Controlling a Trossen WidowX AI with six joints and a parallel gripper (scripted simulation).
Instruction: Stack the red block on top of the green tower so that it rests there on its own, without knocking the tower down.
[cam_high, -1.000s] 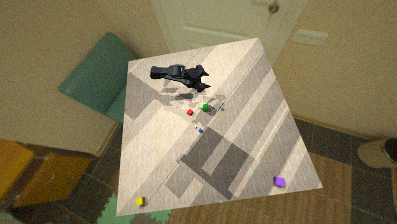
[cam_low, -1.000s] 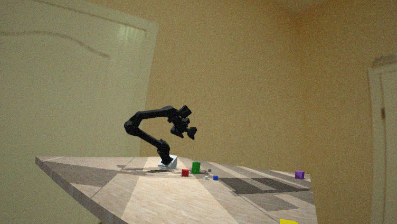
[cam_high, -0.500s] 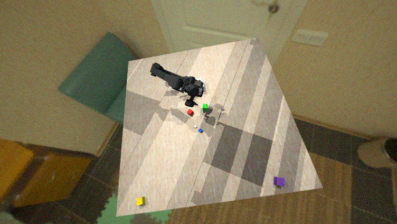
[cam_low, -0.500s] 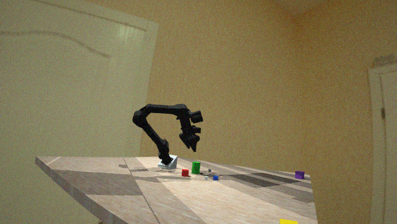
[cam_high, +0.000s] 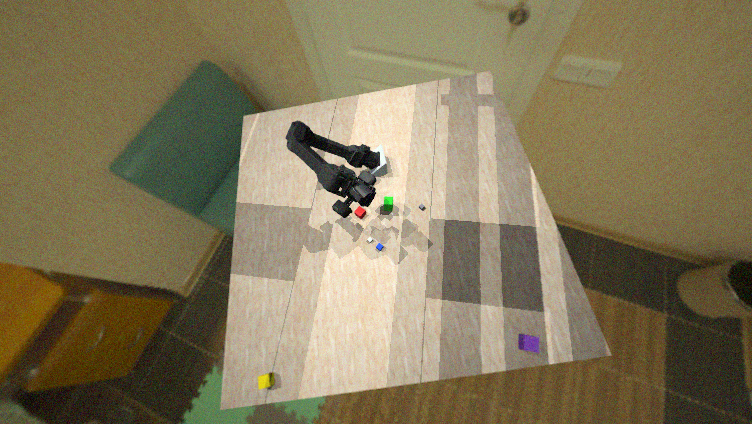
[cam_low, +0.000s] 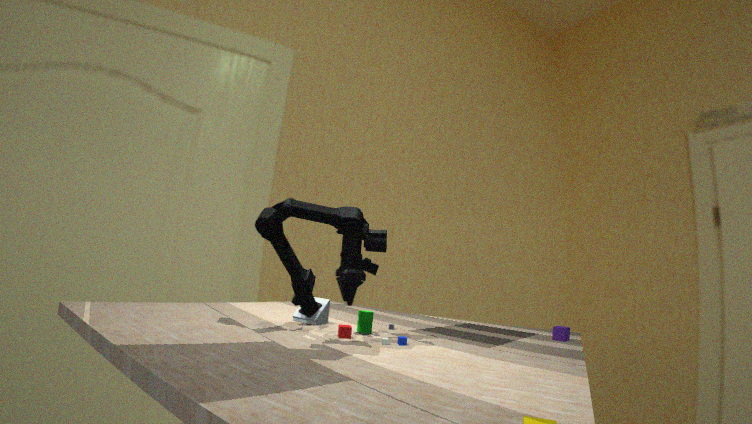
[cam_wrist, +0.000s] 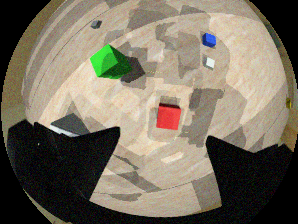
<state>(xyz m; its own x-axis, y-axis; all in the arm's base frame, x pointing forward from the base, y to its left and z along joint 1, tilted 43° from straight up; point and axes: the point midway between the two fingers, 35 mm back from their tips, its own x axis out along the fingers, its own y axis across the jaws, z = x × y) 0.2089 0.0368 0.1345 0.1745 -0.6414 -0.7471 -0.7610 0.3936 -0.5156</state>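
Above the bench (cam_high: 526, 263): the hand (cam_low: 348, 300) hangs tip-down, clear of the wood, over the red block (cam_low: 344, 330)
Hand state: fingers spread wide apart, nothing between them; in the wrist view both show only as dark wedges, outer parts cut by the round frame
Red block: lying on the bench, just beside the green tower (cam_low: 364, 321) and apart from it; in the wrist view it sits between the two fingers, lower down
Green tower: upright, taller than the red block; whether it is one piece or several cannot be told
Top view: the arm covers part of the hand, so the finger gap is hard to read there; red block (cam_high: 360, 212) peeks out at its edge
Small pieces: a blue cube (cam_high: 379, 246) and a white cube (cam_high: 369, 240) close together, a grey cube (cam_high: 421, 207) beyond the tower, all too small for detail
Far corners: purple block (cam_high: 528, 342) and yellow block (cam_high: 265, 380); the yellow one is cut off by the lower edge in the exterior view
Arm base: pale mount (cam_low: 314, 313) partly hidden behind the lower link
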